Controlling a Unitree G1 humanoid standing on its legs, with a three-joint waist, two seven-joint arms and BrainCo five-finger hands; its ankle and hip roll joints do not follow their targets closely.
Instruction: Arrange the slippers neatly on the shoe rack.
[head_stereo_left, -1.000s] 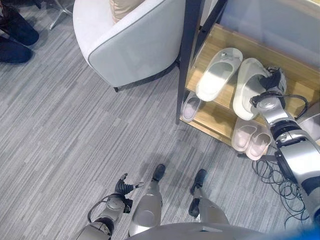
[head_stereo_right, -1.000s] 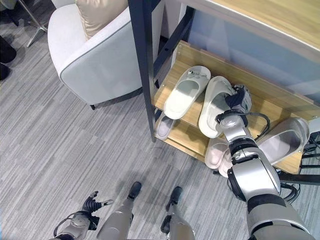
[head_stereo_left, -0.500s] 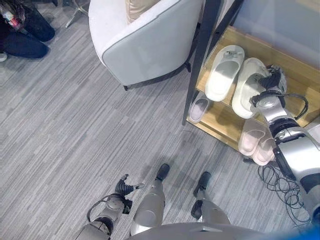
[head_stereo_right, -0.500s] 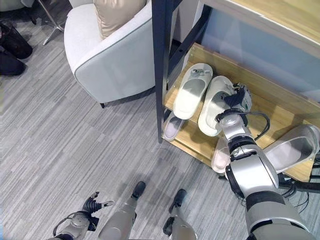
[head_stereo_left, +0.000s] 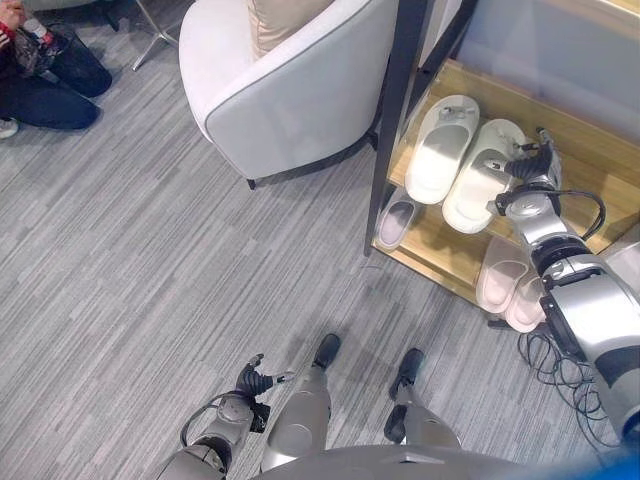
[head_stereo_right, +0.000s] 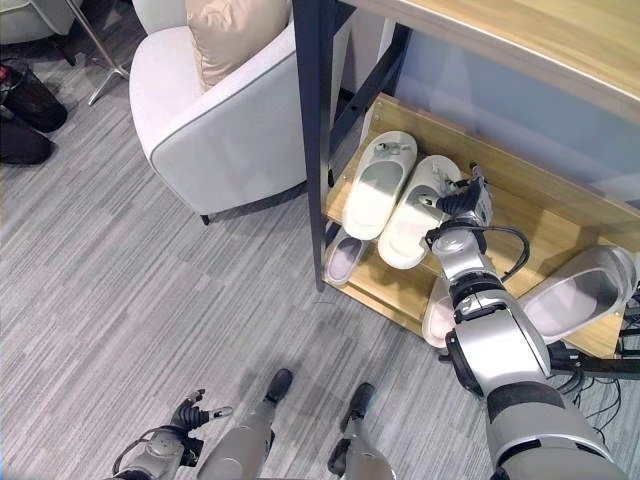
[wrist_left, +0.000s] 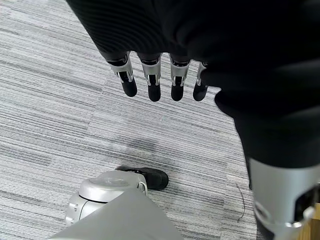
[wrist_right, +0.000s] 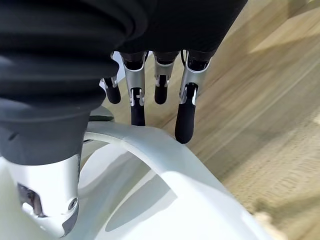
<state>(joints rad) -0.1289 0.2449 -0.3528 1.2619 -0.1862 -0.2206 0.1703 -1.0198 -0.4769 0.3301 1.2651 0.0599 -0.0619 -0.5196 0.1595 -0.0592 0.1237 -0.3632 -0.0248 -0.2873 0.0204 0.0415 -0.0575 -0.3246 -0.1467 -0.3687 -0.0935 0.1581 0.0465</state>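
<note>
At far left a person (head_stereo_left: 40, 75) crouches on the grey carpet (head_stereo_left: 150, 260), cut off by the frame's edge; wide open floor lies between them and the rack. The left hand (head_stereo_left: 252, 380) hangs low over the carpet, its fingers (wrist_left: 152, 85) straight and relaxed, holding nothing. A pale armchair (head_stereo_left: 290, 90) with a beige cushion (head_stereo_right: 235, 35) stands just beside the dark upright post (head_stereo_left: 395, 110) of the shoe rack (head_stereo_right: 560, 205).

On the rack's wooden middle shelf, two white slippers lie side by side, touching: the left slipper (head_stereo_left: 438, 148) and the right slipper (head_stereo_left: 480, 188), both toe inward. Bare shelf is open to their right. Below, a small grey slipper (head_stereo_left: 396, 220) sits partly hidden under the shelf edge, and a pink pair (head_stereo_left: 508, 285) is partly covered by the right arm. Another grey slipper (head_stereo_right: 575, 295) lies at the rack's far right.

The right hand (head_stereo_right: 462, 200) reaches to the right slipper's strap, fingers (wrist_right: 185, 112) extended nearly straight, tips resting on the strap rim, gripping nothing.
</note>
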